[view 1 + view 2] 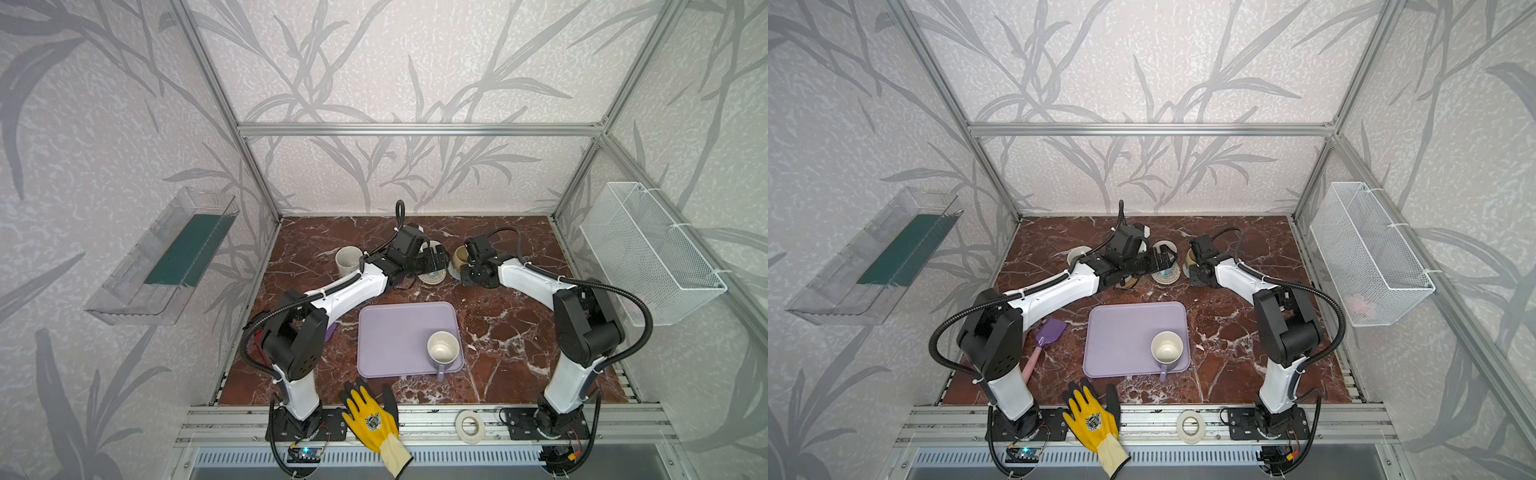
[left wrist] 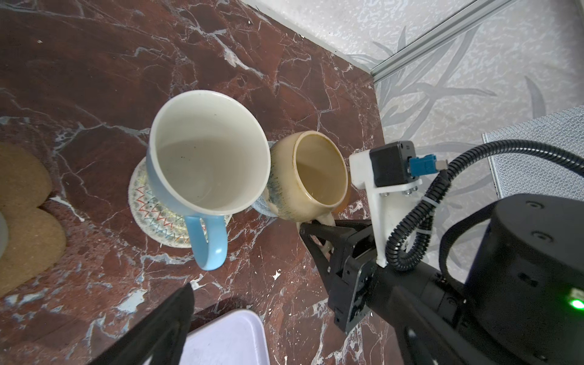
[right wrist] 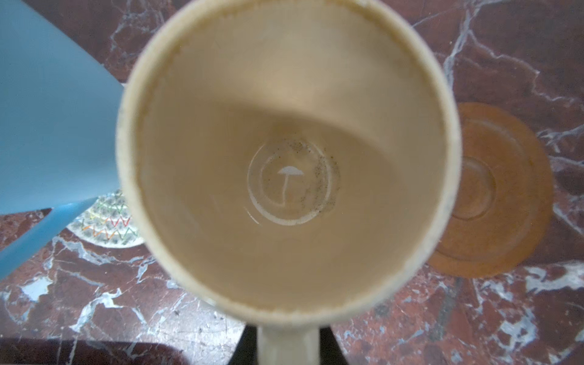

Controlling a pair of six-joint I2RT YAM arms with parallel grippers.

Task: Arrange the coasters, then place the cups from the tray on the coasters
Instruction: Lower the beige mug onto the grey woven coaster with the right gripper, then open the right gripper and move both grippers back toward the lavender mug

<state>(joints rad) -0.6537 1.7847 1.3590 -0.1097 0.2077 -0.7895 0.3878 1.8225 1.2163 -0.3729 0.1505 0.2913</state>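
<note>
- So, in a top view, upper centre: right hand (image 1: pixel 468 262) shut on the handle of the squat cream-yellow glazed mug (image 1: pixel 459 257)?
- Yes; left hand (image 1: pixel 438 257) spread empty. Left wrist: mug over grey-blue woven round coaster (image 2: pixel 261 209). Right wrist: handle toward hand, bottom edge.

Blue mug (image 2: pixel 208 158) crowds the cream mug (image 2: pixel 316 177); the brown coaster (image 3: pixel 505 189) beside lies bare.
</note>
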